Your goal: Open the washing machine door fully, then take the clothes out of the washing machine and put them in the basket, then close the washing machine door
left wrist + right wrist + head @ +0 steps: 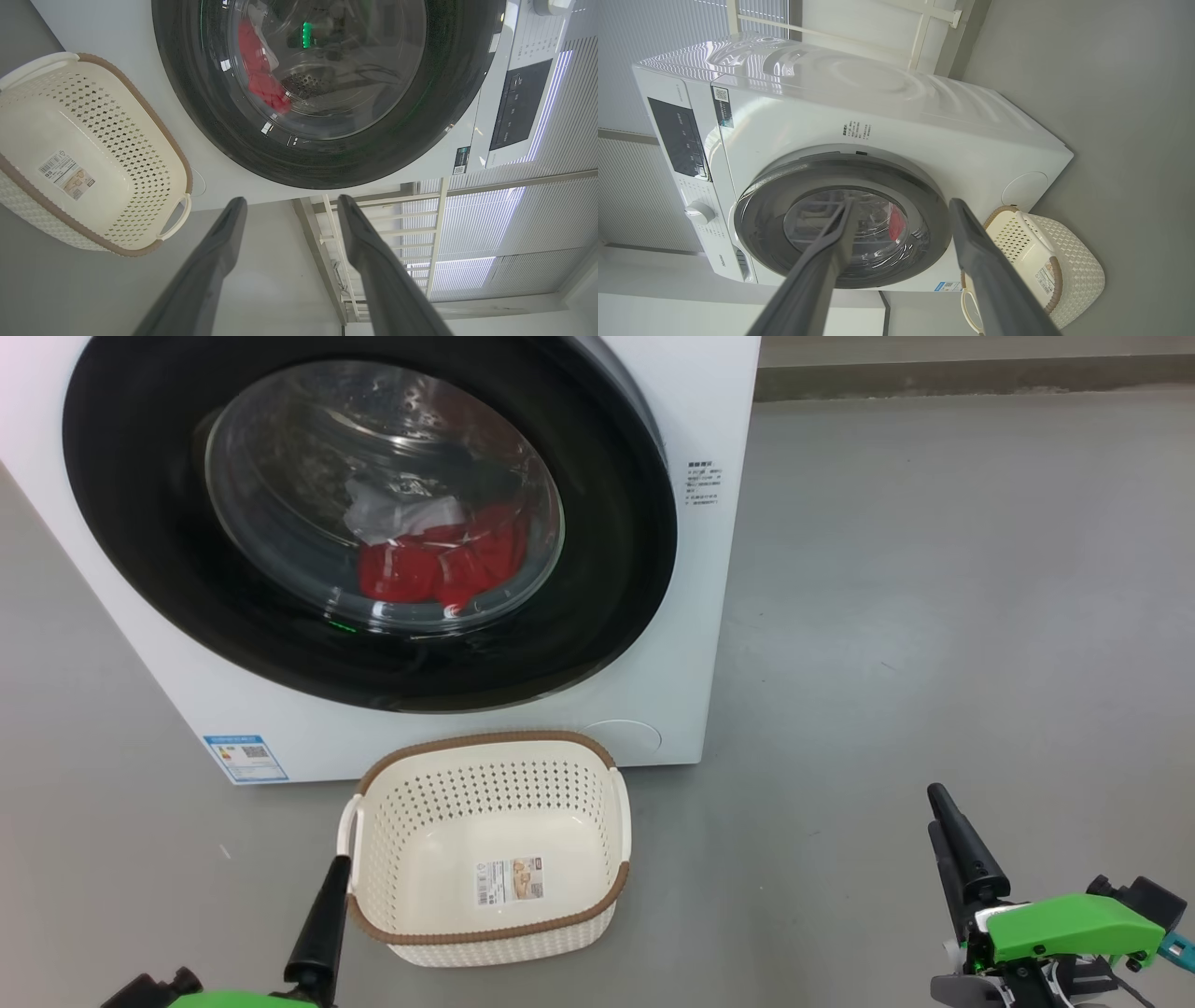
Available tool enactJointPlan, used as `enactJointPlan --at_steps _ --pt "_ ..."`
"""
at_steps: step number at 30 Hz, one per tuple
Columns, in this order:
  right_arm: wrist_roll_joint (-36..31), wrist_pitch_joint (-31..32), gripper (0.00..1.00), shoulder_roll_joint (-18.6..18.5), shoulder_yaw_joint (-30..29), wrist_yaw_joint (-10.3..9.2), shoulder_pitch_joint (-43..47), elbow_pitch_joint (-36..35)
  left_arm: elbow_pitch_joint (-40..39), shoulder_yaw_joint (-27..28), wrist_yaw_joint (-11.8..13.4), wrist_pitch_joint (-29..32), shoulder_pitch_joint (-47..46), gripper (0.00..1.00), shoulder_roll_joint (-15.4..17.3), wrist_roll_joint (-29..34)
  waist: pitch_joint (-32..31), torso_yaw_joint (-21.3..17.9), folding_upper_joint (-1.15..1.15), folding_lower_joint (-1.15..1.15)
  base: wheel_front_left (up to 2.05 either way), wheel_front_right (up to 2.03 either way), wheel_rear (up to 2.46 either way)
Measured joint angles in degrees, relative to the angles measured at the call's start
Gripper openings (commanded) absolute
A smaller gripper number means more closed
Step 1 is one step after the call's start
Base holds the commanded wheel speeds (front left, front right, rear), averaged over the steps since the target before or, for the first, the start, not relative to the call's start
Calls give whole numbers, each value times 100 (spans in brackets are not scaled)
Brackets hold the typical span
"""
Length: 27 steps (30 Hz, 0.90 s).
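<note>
Just before the closed door [140,523], the basket [485,739].

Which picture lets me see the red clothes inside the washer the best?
The head view: the clothes sit large and clear behind the door glass, red with a white part on top. In the left wrist view the clothes are a smaller red strip; in the right wrist view, just a small red sliver.
</note>
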Motion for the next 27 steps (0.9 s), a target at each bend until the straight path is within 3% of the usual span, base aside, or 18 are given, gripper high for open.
enactJointPlan --at_steps 27 --pt "-2249 -460 100 -1 190 0 -314 -114 -521 -227 146 -455 -225 100 -9 2273 4 -18 0 0 0 0 0"
